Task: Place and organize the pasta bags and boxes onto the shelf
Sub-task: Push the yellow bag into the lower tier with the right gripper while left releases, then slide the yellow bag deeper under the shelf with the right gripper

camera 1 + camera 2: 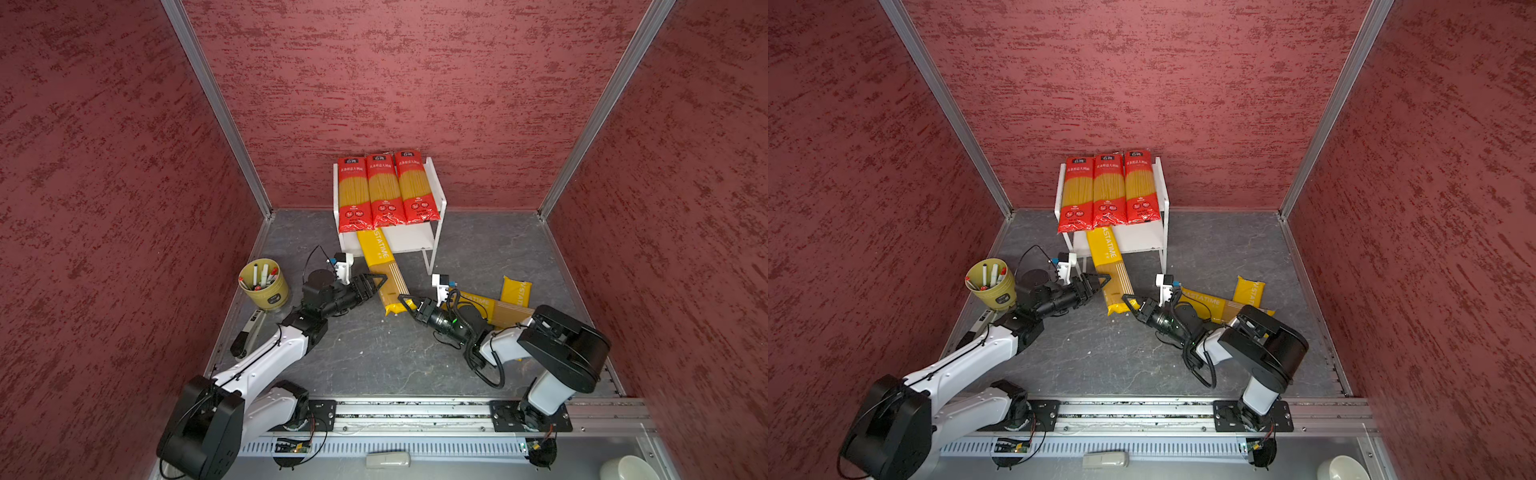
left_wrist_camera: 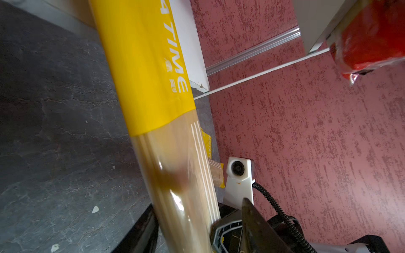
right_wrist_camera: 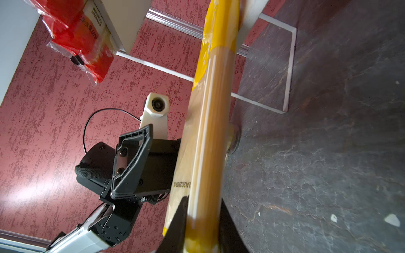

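Three red pasta bags (image 1: 384, 191) lie side by side on the top board of the white shelf (image 1: 439, 183). A yellow PASTATIME pack (image 1: 376, 249) slants down, its far end on the shelf's lower tier and its near end low over the floor. My left gripper (image 1: 379, 282) is open around the pack's clear middle; in the left wrist view one finger (image 2: 248, 210) stands off the pack (image 2: 149, 76). My right gripper (image 1: 405, 302) is shut on the pack's near end, with both jaws pressed against it (image 3: 202, 199). Two more yellow packs (image 1: 478, 305) (image 1: 515, 291) lie on the floor behind my right arm.
A yellow-green cup of markers (image 1: 264, 284) stands left of my left arm. A black and white tool (image 1: 249, 332) lies by the left wall. The shelf's thin front leg (image 1: 428, 262) stands close to the slanted pack. Red walls close in three sides.
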Robot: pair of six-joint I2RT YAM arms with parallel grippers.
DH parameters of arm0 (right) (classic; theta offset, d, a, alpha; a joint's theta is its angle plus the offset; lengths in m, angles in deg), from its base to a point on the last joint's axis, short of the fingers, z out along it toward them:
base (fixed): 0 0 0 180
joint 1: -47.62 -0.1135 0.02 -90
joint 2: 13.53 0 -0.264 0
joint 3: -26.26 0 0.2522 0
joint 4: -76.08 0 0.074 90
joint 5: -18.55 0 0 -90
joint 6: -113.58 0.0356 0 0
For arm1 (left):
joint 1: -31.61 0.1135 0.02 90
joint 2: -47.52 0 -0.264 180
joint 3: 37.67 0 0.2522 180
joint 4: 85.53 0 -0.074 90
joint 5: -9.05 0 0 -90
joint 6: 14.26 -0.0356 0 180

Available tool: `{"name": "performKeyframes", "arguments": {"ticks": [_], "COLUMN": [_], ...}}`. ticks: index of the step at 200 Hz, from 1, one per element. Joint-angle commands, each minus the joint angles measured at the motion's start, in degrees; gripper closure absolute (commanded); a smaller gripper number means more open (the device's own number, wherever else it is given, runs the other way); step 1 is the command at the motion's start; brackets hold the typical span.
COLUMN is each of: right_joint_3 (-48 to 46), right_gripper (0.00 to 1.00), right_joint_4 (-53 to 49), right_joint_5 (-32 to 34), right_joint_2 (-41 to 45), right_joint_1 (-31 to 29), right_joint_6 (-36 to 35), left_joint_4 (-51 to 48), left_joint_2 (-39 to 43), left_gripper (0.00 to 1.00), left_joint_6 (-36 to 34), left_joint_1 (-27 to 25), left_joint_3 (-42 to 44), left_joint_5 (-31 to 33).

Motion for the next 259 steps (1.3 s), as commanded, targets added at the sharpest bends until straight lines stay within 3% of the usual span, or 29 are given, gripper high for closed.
{"name": "performKeyframes", "arguments": {"ticks": [1,62,130,155,212,259], "right_joint_3": [2.89,12.85,26.37,28.62,23.12,20.44], "right_gripper": [1.0,1.0,1.0,0.89,0.61,0.5], "right_joint_4": [1.69,-10.04,-19.43,-19.78,-21.28,-19.32], "right_joint_5": [5.68,11.11,17.87,15.76,11.65,9.88], "right_joint_2": [2.37,2.75,-3.54,-5.65,-3.24,-3.02], "right_joint_1": [-0.38,-0.41,-0.81,-0.81,-0.72,-0.73], "right_joint_6": [0.7,-0.56,1.27,2.38,2.51,3.36], "left_joint_4": [-3.19,-27.89,-35.22,-34.43,-32.68,-30.22], "left_joint_2": [5.62,21.09,27.9,27.82,26.73,24.05], "left_gripper": [0.38,0.37,0.36,0.37,0.36,0.36], "left_joint_6": [-1.37,-6.73,-7.24,-6.57,-6.19,-6.19], "left_joint_1": [0.35,0.62,0.62,0.54,0.13,-0.68], "left_joint_3": [1.71,3.99,4.16,4.82,5.31,5.01], "left_joint_5": [1.26,11.39,13.84,13.59,13.37,12.62]}}
